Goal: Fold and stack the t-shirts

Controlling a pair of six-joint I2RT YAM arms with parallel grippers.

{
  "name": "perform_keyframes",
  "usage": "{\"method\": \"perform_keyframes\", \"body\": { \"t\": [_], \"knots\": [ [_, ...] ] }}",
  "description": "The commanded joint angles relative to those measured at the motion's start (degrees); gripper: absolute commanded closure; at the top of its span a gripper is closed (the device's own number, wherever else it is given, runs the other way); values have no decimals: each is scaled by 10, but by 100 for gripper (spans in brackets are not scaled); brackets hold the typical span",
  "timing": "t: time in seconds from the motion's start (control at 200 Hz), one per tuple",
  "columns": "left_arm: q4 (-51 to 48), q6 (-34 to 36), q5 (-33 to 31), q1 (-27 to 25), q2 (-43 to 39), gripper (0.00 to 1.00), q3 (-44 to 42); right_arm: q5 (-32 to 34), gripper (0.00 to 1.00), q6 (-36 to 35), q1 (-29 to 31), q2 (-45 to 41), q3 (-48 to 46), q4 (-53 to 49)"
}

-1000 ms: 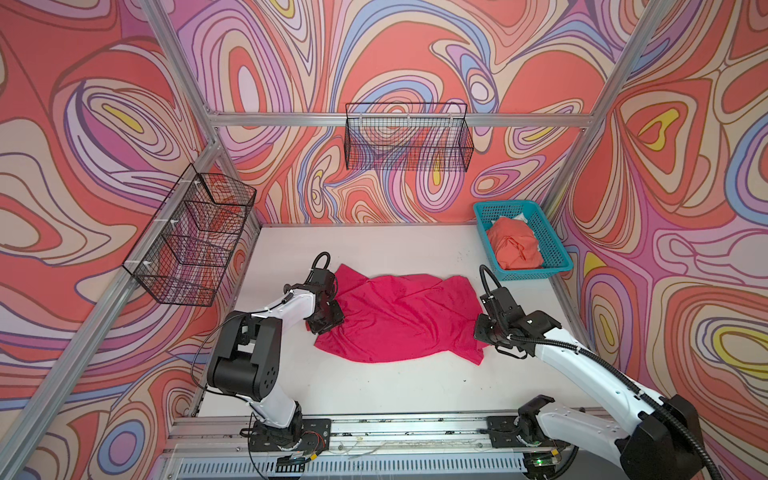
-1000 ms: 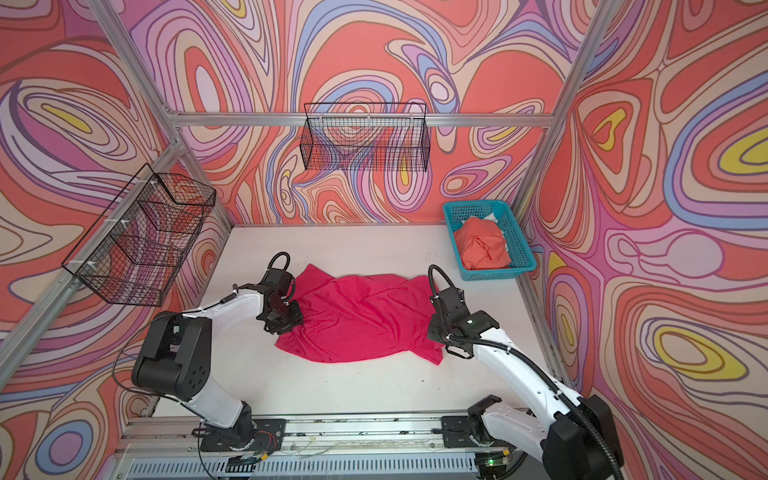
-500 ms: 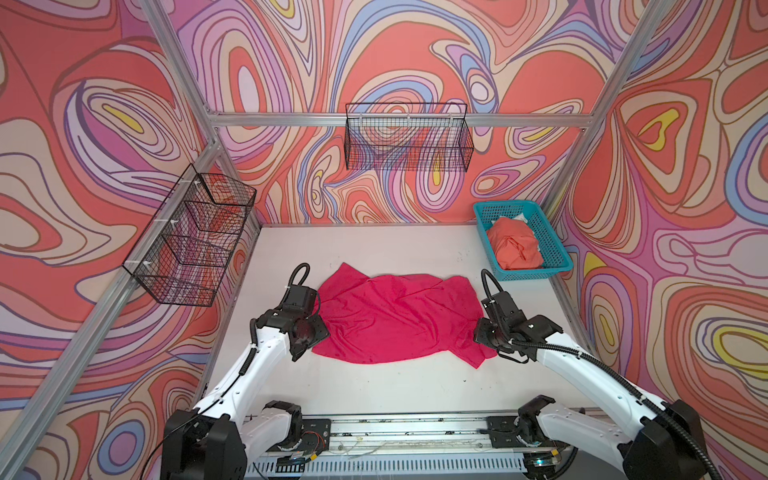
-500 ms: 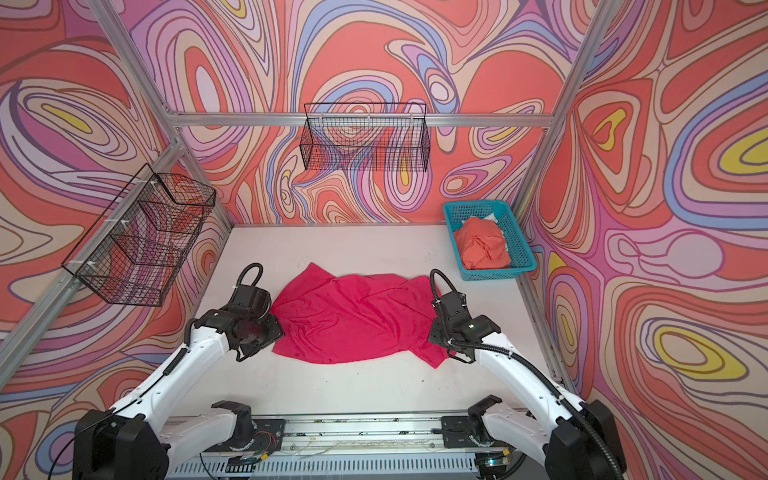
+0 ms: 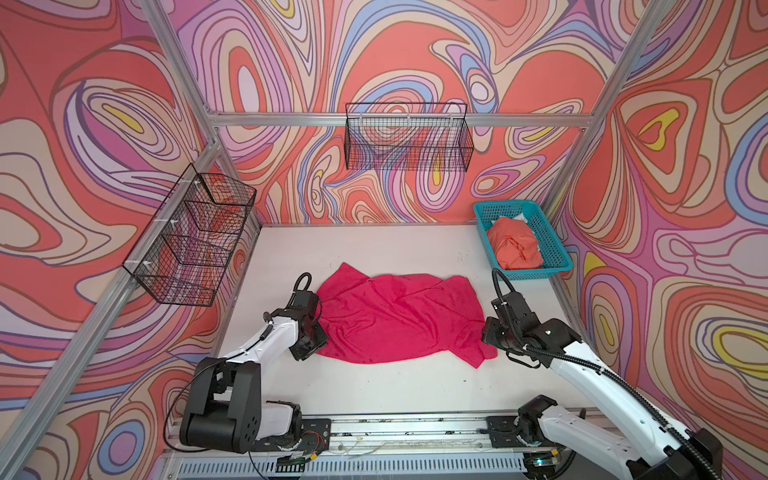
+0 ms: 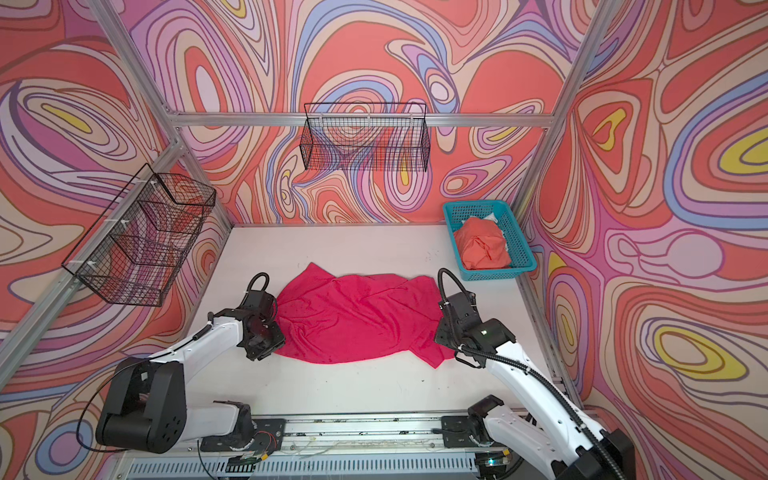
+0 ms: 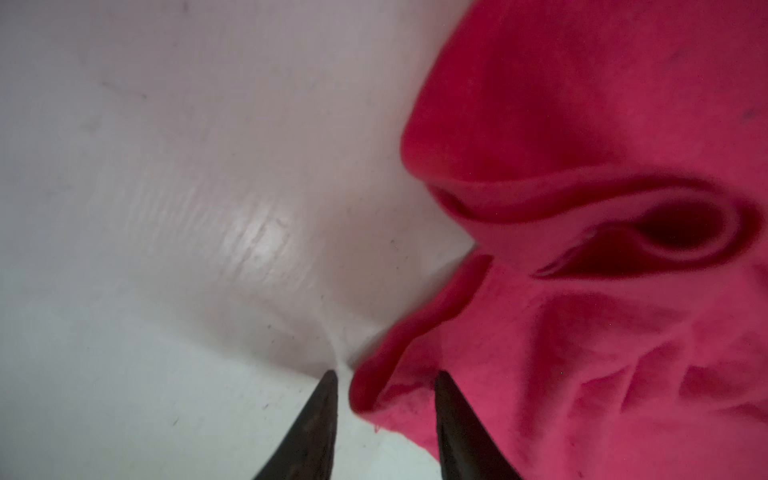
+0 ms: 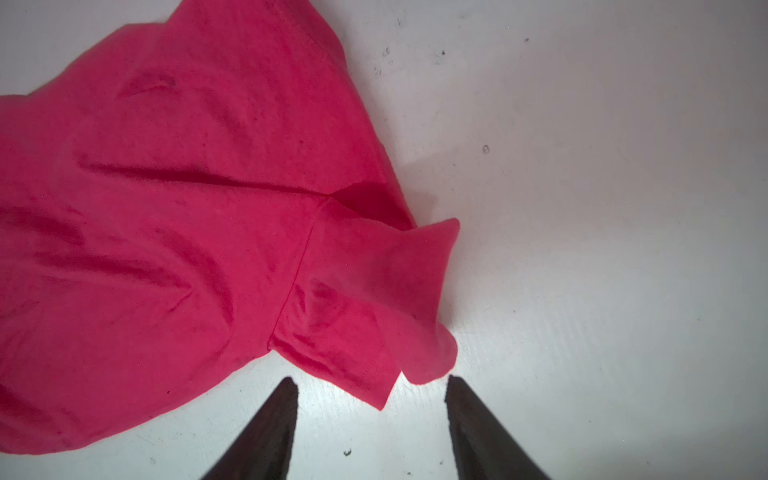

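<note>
Pink shirt (image 5: 399,320) lying crumpled; left claw (image 7: 384,376) spread, standing over its edge; right claw (image 8: 372,384) spread, hanging beside its sleeve; orange shirt (image 5: 515,245) sitting in basket (image 5: 536,272)

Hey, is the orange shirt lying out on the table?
No, the orange shirt lies bunched inside the teal basket at the far right.
</note>
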Motion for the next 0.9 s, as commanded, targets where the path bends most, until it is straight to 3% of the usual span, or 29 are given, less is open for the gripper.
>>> {"method": "perform_keyframes", "body": {
  "t": [0.0, 0.155, 0.27, 0.411, 0.491, 0.591, 0.736, 0.896],
  "knots": [
    [22, -3, 11, 4, 10, 72, -15, 15, 39, 21, 0, -13, 10, -32],
    [7, -17, -9, 4, -18, 100, -15, 4, 39, 53, 0, -33, -11, -49],
    [-20, -8, -56, 24, -51, 100, 22, -19, 40, 88, 0, -59, -55, -36],
    [-37, 37, -59, 122, -76, 100, 84, -26, 43, 106, -1, -85, -84, -7],
    [-47, 64, -61, 152, -79, 100, 128, -29, 43, 97, 0, -76, -85, 9],
    [-41, 88, -64, 161, -60, 100, 164, -57, 43, 78, 0, -46, -97, 52],
    [-25, 65, -16, 161, -28, 100, 165, -120, 49, 71, -1, -2, -126, 138],
    [-7, 72, -49, 161, -48, 100, 168, -132, 56, 68, 0, -18, -140, 128]
  ]
}}
